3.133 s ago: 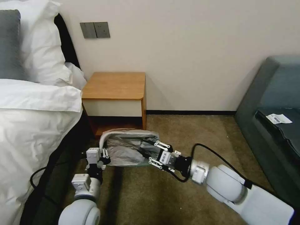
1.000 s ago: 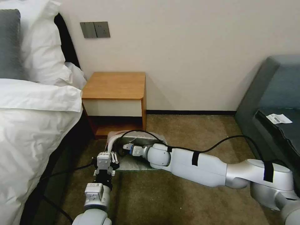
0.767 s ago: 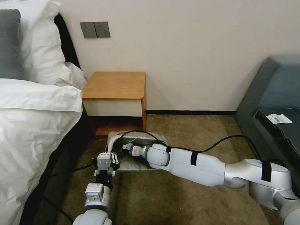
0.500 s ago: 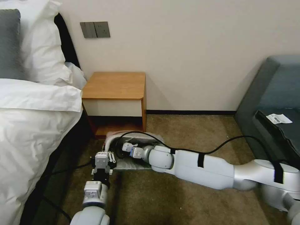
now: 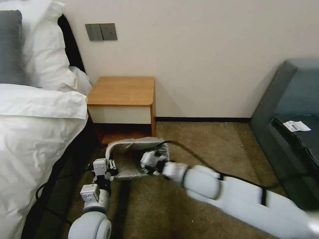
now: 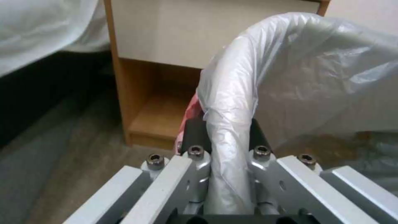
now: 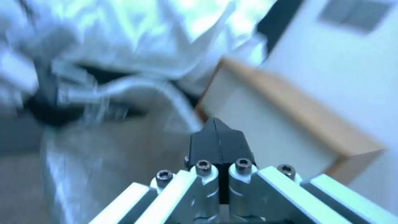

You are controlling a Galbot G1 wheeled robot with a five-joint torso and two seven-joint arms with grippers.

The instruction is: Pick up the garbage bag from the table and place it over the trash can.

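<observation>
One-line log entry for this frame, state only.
left gripper: shut on garbage bag rim, at trash can edge | right gripper: shut, inside bag mouth | table: bare

The right gripper (image 5: pixel 147 161), which half a second ago reached deep into the trash can (image 5: pixel 117 151) with its long forearm stretched across the carpet, has drawn back toward the can's right end, and its pads are pressed together with nothing between them. The garbage bag (image 5: pixel 141 143) now lies spread over the can's far rim instead of being bunched inside. The left gripper (image 5: pixel 107 170) has shifted slightly left along the can's near-left corner, still clamping the bag-covered rim.
</observation>
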